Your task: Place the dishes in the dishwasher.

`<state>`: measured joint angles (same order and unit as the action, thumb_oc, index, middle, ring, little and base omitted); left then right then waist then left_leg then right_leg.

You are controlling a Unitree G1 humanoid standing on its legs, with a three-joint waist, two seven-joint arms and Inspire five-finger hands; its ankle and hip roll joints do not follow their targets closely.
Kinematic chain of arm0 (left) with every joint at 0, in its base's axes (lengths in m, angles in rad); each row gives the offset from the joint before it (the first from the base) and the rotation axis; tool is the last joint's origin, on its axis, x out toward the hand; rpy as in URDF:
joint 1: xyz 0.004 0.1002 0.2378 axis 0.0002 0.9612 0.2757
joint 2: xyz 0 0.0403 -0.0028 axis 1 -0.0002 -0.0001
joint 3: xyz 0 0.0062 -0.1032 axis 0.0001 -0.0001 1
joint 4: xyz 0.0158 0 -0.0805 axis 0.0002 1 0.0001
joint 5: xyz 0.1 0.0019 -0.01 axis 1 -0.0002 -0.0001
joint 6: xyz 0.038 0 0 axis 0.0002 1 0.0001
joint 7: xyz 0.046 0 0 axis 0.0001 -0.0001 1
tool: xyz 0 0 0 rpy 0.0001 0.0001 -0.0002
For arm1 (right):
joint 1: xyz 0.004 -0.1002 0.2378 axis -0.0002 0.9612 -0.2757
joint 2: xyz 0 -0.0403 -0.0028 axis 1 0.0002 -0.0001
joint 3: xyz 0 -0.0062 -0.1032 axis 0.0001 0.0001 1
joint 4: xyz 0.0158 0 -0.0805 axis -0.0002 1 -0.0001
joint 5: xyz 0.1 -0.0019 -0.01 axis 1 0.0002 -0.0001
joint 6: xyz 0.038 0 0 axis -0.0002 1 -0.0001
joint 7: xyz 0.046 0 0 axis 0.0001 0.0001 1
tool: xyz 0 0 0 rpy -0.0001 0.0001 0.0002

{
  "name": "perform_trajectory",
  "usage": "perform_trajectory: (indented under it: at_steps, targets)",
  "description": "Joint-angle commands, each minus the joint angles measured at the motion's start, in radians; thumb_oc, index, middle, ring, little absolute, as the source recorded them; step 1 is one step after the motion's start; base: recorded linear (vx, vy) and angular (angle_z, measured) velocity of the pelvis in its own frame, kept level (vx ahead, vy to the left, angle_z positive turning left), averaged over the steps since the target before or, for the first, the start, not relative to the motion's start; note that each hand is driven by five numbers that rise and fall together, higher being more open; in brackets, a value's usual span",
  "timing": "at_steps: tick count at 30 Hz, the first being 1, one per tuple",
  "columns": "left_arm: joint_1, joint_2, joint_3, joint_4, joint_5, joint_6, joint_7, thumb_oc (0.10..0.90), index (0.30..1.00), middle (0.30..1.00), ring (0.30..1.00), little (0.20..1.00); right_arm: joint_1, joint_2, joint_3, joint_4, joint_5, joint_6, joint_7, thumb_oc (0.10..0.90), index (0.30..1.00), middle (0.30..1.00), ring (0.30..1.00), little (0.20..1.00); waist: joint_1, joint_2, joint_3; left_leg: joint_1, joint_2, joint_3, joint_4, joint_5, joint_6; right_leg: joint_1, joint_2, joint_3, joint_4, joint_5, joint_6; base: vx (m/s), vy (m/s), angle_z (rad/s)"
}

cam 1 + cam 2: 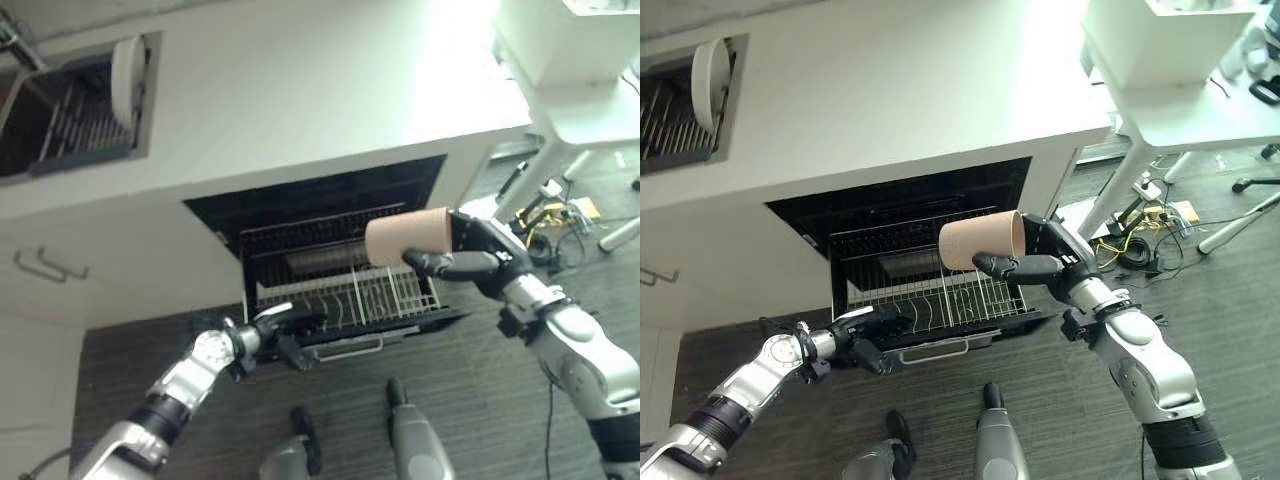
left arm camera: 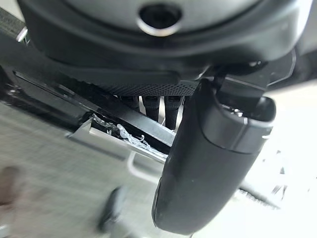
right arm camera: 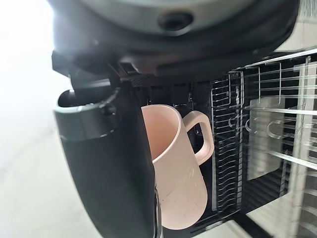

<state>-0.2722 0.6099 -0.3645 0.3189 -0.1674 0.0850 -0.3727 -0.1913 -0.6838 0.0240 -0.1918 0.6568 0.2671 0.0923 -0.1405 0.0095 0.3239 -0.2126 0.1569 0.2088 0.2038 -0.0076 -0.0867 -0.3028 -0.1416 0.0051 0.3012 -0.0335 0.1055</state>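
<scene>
Right hand (image 1: 1045,262) — fingers (image 1: 1005,265) curled round a pale pink mug (image 1: 982,240), held on its side in the air, its handle seen in the right wrist view. The mug hangs just in front of the open dishwasher (image 1: 910,215), above the right part of the lower rack (image 1: 940,305); the wire tines of that rack stand beneath it, and an upper rack (image 1: 890,245) sits further in. The right arm reaches in from the right, forearm slanting up to the hand.

Left hand (image 1: 855,330) — at the front edge of the pulled-out lower rack, near its metal handle (image 1: 935,350); whether its fingers grip anything cannot be told. The left arm stretches forward from lower left.

Surroundings — 1 white plate (image 1: 127,70) standing on edge in a drying rack (image 1: 75,120) on the white desk (image 1: 890,90) above the dishwasher; a white table (image 1: 1200,110) at right.
</scene>
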Motion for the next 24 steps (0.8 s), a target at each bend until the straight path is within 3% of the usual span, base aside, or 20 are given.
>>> perform_trajectory:
  at_steps: [1, 4, 9, 16, 24]
  targets:
    - [-0.053, -0.008, -0.019, -0.024, -0.007, -0.1, 0.184, 0.8, 0.9, 0.9, 0.9, 0.9, -0.126, -0.04, -0.089, -0.077, -0.108, -0.174, -0.016, 0.4, 0.3, 0.3, 0.3, 0.3, 0.024, -0.034, -0.028, -0.021, 0.043, -0.116, 0.096, -0.111, -0.032, 0.01, -0.048, -0.005, -0.001, -0.023, 0.053, -0.05, -0.097, 0.41]
    - [-0.044, -0.069, -0.016, 0.028, -0.008, -0.146, 0.333, 0.8, 0.9, 0.9, 0.9, 0.9, -0.197, -0.094, -0.048, -0.009, -0.208, -0.132, -0.049, 0.4, 0.3, 0.3, 0.3, 0.3, 0.066, -0.068, -0.016, -0.034, 0.041, -0.142, 0.096, -0.111, -0.03, 0.013, -0.048, -0.033, -0.001, -0.024, 0.055, -0.04, -0.179, 0.28]
    - [-0.028, -0.092, 0.005, 0.042, 0.027, -0.158, 0.402, 0.8, 0.9, 0.9, 0.9, 0.9, -0.265, -0.152, -0.004, 0.086, -0.272, -0.091, -0.065, 0.4, 0.3, 0.3, 0.3, 0.3, 0.104, -0.103, -0.004, -0.041, 0.045, -0.165, 0.096, -0.111, -0.029, 0.021, -0.041, -0.06, -0.001, -0.019, 0.057, -0.01, -0.157, 0.14]
    - [-0.017, -0.054, 0.004, -0.004, 0.054, -0.096, 0.356, 0.8, 0.9, 0.9, 0.9, 0.9, -0.39, -0.227, 0.092, 0.311, -0.347, -0.021, -0.038, 0.4, 0.3, 0.3, 0.3, 0.3, 0.153, -0.134, 0.002, -0.046, 0.056, -0.188, 0.096, -0.108, -0.03, 0.035, -0.036, -0.093, -0.001, -0.018, 0.06, 0.01, -0.126, 0.05]
    - [-0.026, 0.003, -0.022, -0.032, 0.034, -0.065, 0.283, 0.8, 0.9, 0.9, 0.9, 0.9, -0.572, -0.302, 0.255, 0.585, -0.366, 0.009, 0.09, 0.4, 0.3, 0.3, 0.3, 0.3, 0.199, -0.138, 0.017, -0.052, 0.061, -0.2, 0.096, -0.101, -0.033, 0.043, -0.042, -0.118, -0.001, -0.014, 0.061, -0.01, -0.067, 0.03]
